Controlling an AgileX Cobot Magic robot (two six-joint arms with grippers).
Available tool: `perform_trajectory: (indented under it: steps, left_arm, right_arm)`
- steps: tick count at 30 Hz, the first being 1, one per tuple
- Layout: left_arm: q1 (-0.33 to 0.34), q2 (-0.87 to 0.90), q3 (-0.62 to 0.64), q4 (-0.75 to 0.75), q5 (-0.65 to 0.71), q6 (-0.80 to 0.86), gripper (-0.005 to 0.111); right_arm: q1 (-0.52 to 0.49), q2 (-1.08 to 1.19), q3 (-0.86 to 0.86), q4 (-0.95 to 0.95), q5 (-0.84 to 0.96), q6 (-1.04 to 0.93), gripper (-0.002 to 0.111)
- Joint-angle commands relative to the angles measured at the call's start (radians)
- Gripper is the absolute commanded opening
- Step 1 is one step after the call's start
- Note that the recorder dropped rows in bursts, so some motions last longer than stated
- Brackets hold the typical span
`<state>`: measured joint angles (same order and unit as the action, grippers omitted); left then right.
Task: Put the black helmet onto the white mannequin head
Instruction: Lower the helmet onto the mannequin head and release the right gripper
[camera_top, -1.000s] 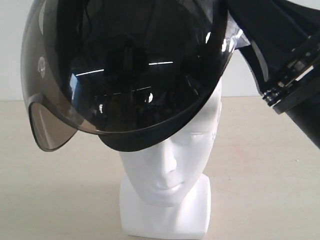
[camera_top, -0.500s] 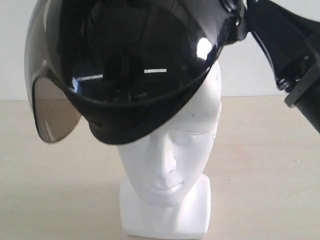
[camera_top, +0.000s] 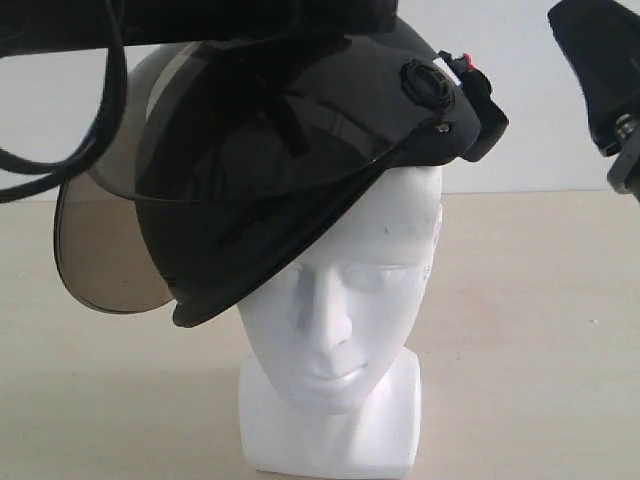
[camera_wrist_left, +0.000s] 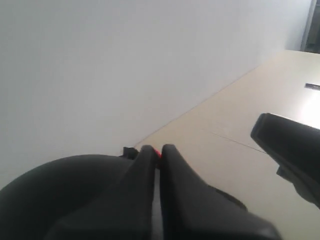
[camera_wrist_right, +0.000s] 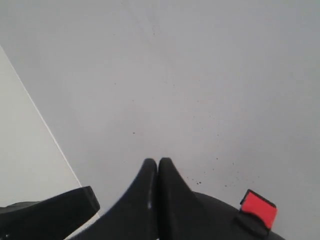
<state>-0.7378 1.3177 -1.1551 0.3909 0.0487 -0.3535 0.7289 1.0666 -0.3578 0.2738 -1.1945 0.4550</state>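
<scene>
Now the black helmet (camera_top: 300, 180) rests askew on the white mannequin head (camera_top: 340, 330). The left gripper (camera_wrist_left: 159, 155) and right gripper (camera_wrist_right: 158, 167) both look clenched on nothing. Next, I judge, it needs levelling.

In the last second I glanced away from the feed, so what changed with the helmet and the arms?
The black helmet came down and turned: it hung over the white mannequin head with its visor toward the camera, and now sits tilted on the crown. The right gripper, shut, drew off from the helmet's side to the upper right. The head and the table stayed put.
</scene>
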Motion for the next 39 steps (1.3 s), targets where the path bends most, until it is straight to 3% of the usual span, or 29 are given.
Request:
perform_trajectory:
  steps: [1,4,8,10,11,13,14,16,20,25,32,35,38,39]
  left_arm:
    - [-0.031,0.038,0.017,-0.010,0.015,-0.012,0.004]
    - [-0.031,0.016,0.017,-0.010,-0.049,-0.007,0.004]
    - [-0.016,-0.121,-0.031,-0.010,-0.038,0.060,0.004]
    - [0.006,-0.210,-0.066,0.012,0.131,0.118,0.004]
    - [0.020,-0.242,-0.093,0.068,0.306,0.141,0.004]
    - [0.034,-0.292,-0.129,0.162,0.633,0.094,0.004]
    - [0.036,-0.309,-0.137,0.196,0.745,0.036,0.004]
    - [0.036,-0.339,-0.135,0.231,0.869,-0.045,0.004]
    - [0.036,-0.400,-0.119,0.234,0.961,-0.050,0.004]
    - [0.036,-0.471,-0.106,0.239,0.968,-0.050,0.004]
    - [0.036,-0.526,-0.104,0.232,1.034,-0.055,0.004]
    - [0.036,-0.542,-0.091,0.232,1.060,-0.061,0.004]
    - [0.036,-0.550,-0.071,0.236,1.060,-0.062,0.004]
    - [0.036,-0.552,-0.061,0.244,1.060,-0.062,0.004]
  right_arm:
    - [-0.003,-0.066,-0.003,0.002,0.067,-0.081,0.000]
    - [-0.003,-0.150,-0.003,0.111,0.273,-0.207,0.000]
    - [-0.003,-0.330,-0.026,0.498,0.586,-0.660,0.000]
    - [-0.003,-0.374,-0.105,0.770,0.814,-1.047,0.000]
    - [-0.003,-0.375,-0.164,0.992,0.883,-1.334,0.000]
    - [-0.003,-0.369,-0.248,1.292,0.885,-1.699,0.000]
    - [-0.003,-0.369,-0.281,1.413,0.877,-1.851,0.000]
    - [-0.001,-0.366,-0.319,1.471,0.866,-2.020,0.000]
    - [0.001,-0.366,-0.355,1.471,0.867,-2.027,0.000]
    - [0.001,-0.366,-0.370,1.471,0.847,-2.212,0.000]
    - [0.001,-0.368,-0.467,1.413,0.537,-1.790,0.000]
    - [0.001,-0.370,-0.528,1.196,0.454,-1.387,0.000]
    - [0.001,-0.365,-0.614,0.687,0.668,-1.125,0.000]
    - [0.001,-0.355,-0.686,0.393,0.856,-1.047,0.000]
